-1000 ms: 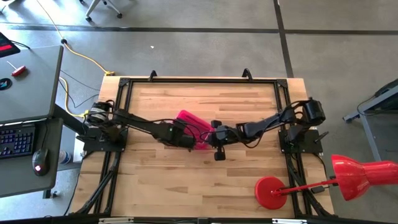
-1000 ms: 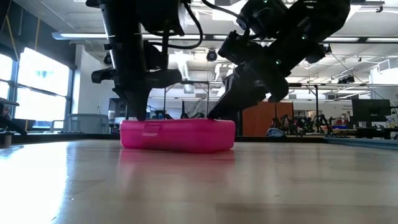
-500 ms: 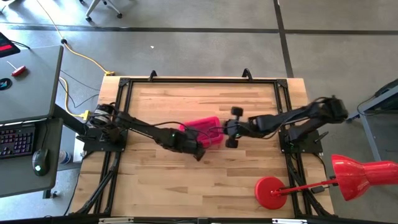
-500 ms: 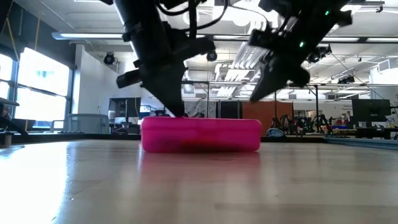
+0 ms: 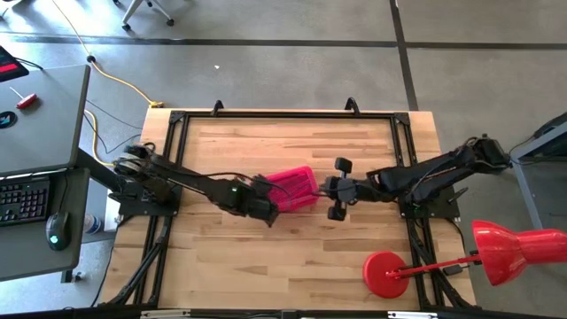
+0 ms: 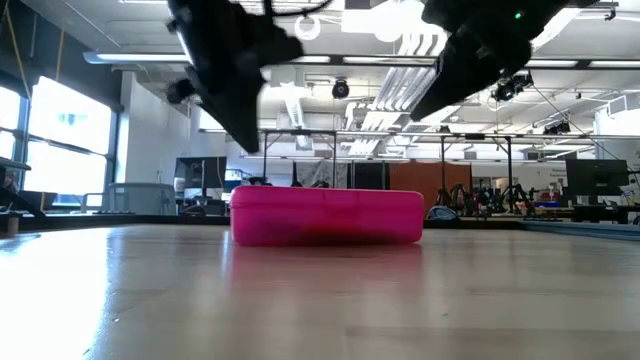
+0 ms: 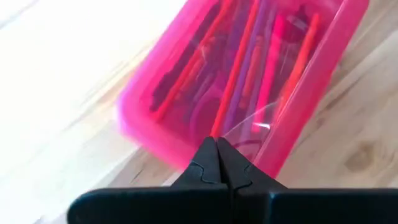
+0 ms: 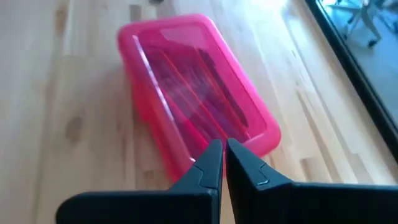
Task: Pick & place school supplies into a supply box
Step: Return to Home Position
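Note:
The pink supply box (image 5: 293,188) lies flat on its base at the middle of the wooden table, lid closed. Through its translucent lid (image 7: 249,68) the school supplies show as orange, red, pink and dark pens lying lengthwise inside. My left gripper (image 5: 270,213) is shut and hangs above the box's left near corner, clear of it in the low view (image 6: 245,140). My right gripper (image 5: 322,188) is shut too, raised just off the box's right end (image 6: 420,110). Each wrist view looks down past shut fingertips (image 7: 216,142) (image 8: 219,147) onto the box (image 8: 193,93).
A red lamp with a round base (image 5: 387,273) stands at the table's near right corner, its shade (image 5: 518,252) beyond the edge. Black frame rails (image 5: 283,113) run along the table's sides. Bare wood lies before and behind the box.
The box has slid a little toward the table's right edge and turned, but still lies slanted to the table's long side. Both shut grippers have then lifted off its top: the left rose above its left end, the right rose and drew back toward the right edge.

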Motion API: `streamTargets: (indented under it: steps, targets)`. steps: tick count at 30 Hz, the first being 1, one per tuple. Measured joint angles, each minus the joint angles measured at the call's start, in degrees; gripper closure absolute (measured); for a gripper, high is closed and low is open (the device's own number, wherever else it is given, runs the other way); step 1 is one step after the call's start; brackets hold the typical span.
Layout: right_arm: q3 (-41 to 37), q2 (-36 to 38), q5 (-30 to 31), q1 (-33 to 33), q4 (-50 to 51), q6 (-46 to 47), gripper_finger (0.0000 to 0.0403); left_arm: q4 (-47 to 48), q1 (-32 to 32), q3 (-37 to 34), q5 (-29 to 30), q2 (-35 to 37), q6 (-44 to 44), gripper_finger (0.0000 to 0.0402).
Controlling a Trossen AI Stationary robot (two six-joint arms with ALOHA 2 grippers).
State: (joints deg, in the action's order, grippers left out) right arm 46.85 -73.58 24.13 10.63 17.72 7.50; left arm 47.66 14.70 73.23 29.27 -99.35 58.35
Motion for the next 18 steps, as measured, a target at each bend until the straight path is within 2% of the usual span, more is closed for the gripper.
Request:
streamTargets:
  steps: [5, 10, 14, 18]
  targets:
    - [0.0, 5.37, 4.99, 4.06, 1.15, -1.03, 0.0403, 9.4, 2.5, 0.09, 2.59, 8.86, -1.51, 0.0378]
    - [0.02, 16.98, 10.7, 7.62, 5.39, -2.2, 0.0403, 22.86, 7.25, 0.04, 8.24, 22.02, -4.8, 0.036]
    - [-0.69, 26.76, 11.59, 10.4, 9.48, -3.12, 0.0403, 25.13, 13.62, -0.57, 14.32, 30.07, -11.91, 0.0357]
    - [-7.98, 36.75, 11.68, 13.03, 6.95, -2.04, 0.0403, 21.01, 21.14, -5.87, 19.8, 38.61, -13.23, 0.0356]
